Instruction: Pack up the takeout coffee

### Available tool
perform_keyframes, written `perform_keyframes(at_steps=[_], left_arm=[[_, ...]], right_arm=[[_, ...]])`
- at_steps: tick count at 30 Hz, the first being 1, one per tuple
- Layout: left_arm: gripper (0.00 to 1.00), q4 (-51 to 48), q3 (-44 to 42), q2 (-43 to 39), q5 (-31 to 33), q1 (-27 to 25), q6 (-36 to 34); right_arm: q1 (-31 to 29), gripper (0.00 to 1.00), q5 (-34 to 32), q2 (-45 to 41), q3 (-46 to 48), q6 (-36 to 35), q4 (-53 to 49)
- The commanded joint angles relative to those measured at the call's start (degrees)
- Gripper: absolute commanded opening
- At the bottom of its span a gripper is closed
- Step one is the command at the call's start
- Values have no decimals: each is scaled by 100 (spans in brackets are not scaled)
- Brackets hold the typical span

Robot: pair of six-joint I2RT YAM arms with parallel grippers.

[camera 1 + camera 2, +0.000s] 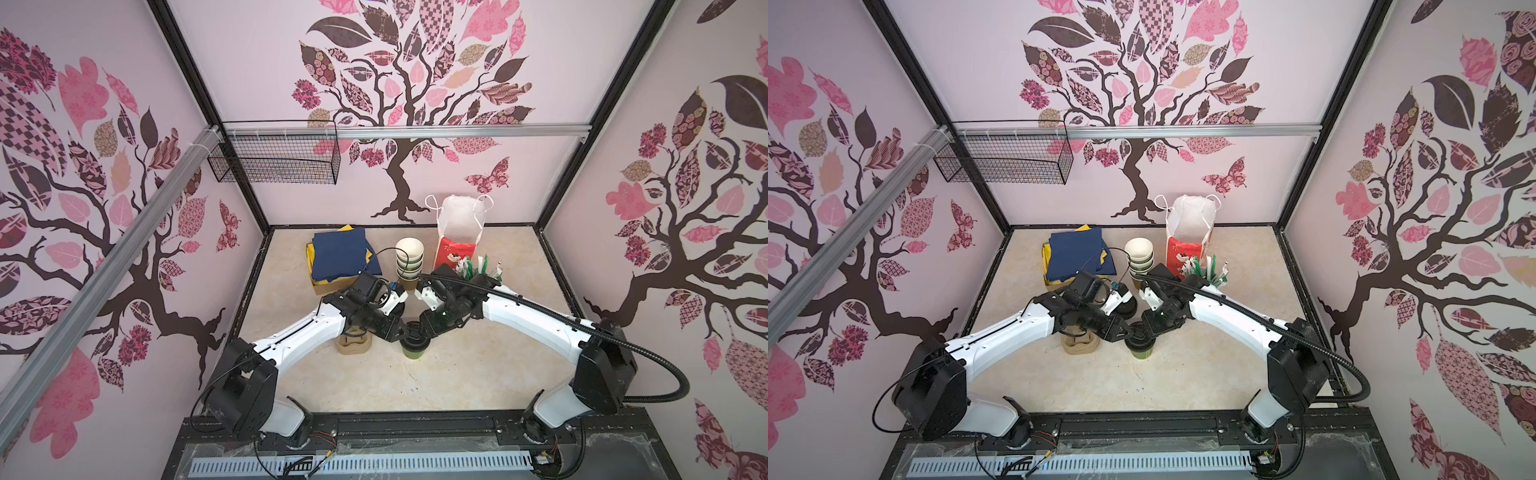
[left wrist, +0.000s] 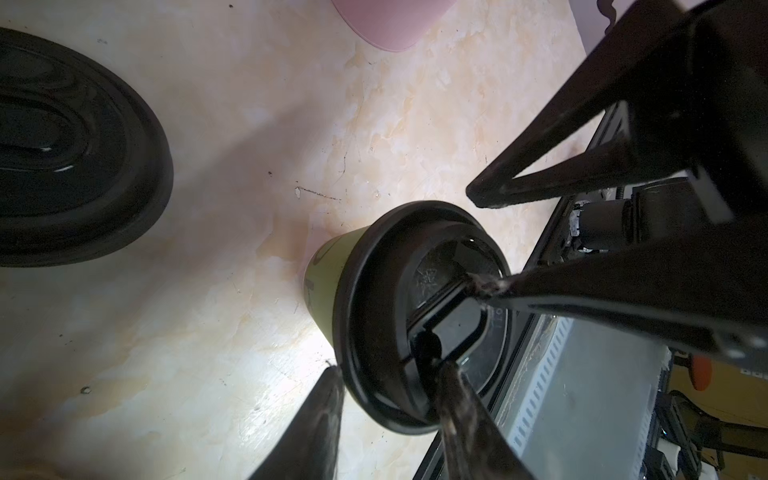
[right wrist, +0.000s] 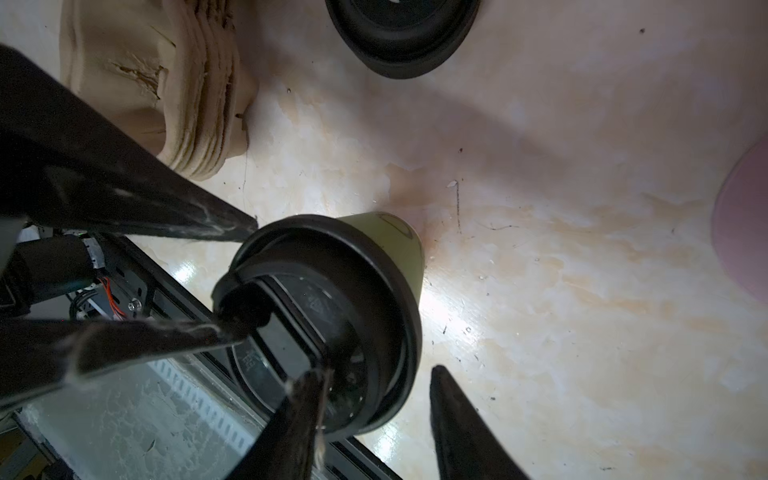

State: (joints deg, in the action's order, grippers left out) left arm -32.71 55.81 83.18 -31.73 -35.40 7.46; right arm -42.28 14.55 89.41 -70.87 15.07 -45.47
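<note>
closest to the lens, the left pincer (image 2: 380, 357) stands half parted astride the edge of the black lid (image 2: 374, 266). one of its fingers (image 2: 457, 415) dips into the sip recess and the other touches the rim from outside. whether it actually bites the lid i cannot tell. the right pincer (image 3: 376, 370) is released: one finger rests on the lid's top, and its mate hangs just off the rim with worktop showing between.

the green cup (image 1: 412, 353) stands upright near the front middle of the worktop (image 1: 457, 374), just beside a stack of pulp carriers (image 1: 353, 345). the step looks like seating the lid. next, i judge, both pincers must come off the top, and one must take the cup's wall below the rim and keep it upright on the way to a carrier or to the paper bag (image 1: 457, 232) at the back. only this one lidded cup shows.

the worktop is glossy beige marble-print, scuffed and speckled, with glare. spare cups (image 1: 409, 257), loose lids (image 3: 399, 33) and napkins (image 1: 340, 257) stand behind. pink walls (image 1: 665, 166) with tree decals close it in.
</note>
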Motion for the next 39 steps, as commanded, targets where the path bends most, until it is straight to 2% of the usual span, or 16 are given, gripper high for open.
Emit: perform_keyframes(at_steps=[1,9,14,39], left_arm=[[41,-280,51,181,474,2,-88],[41,-331,77,183,487,2,-145],[41,-332,79,181,483,5,-151],[40,-363,86,185,522,7,-182]], right_arm=[[-2,46,-121,-41,9,178,109],[4,44,-94,-136,-176,188,-1],[2,42,-190,-367,-181,334,311],[9,19,-97,-98,194,448,235]])
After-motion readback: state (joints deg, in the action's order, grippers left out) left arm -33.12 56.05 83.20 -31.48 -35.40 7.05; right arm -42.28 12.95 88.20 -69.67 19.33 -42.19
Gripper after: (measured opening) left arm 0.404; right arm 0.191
